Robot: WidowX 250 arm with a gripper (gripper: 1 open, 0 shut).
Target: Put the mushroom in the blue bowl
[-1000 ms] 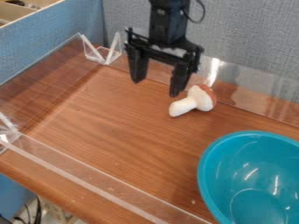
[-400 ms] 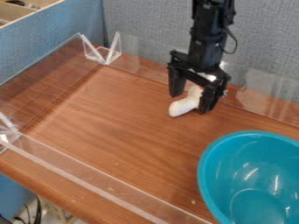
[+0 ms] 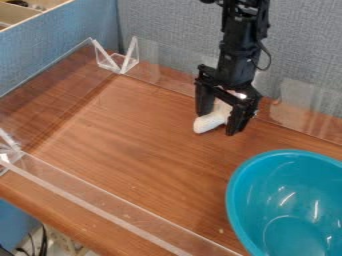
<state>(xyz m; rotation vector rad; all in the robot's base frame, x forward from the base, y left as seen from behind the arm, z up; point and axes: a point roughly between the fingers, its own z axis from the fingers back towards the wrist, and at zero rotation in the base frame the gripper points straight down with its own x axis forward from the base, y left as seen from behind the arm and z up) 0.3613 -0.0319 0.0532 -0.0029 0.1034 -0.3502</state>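
Observation:
The mushroom [image 3: 210, 123] lies on its side on the wooden table, only its cream stem end showing clearly between the fingers. My gripper [image 3: 222, 113] points straight down and stands open, one finger on each side of the mushroom, tips low near the tabletop. The mushroom's reddish cap is mostly hidden behind the right finger. The blue bowl [image 3: 287, 205] sits at the front right corner, apart from the gripper and with nothing inside.
Clear acrylic walls [image 3: 80, 195] run around the brown table [image 3: 120, 130]. A blue partition [image 3: 54, 50] stands at the back left, and a small clear bracket [image 3: 120, 58] sits at the back wall.
The gripper has moved right and down from above the table to straddle the mushroom, turning about its own axis. The mushroom and bowl stay in place.

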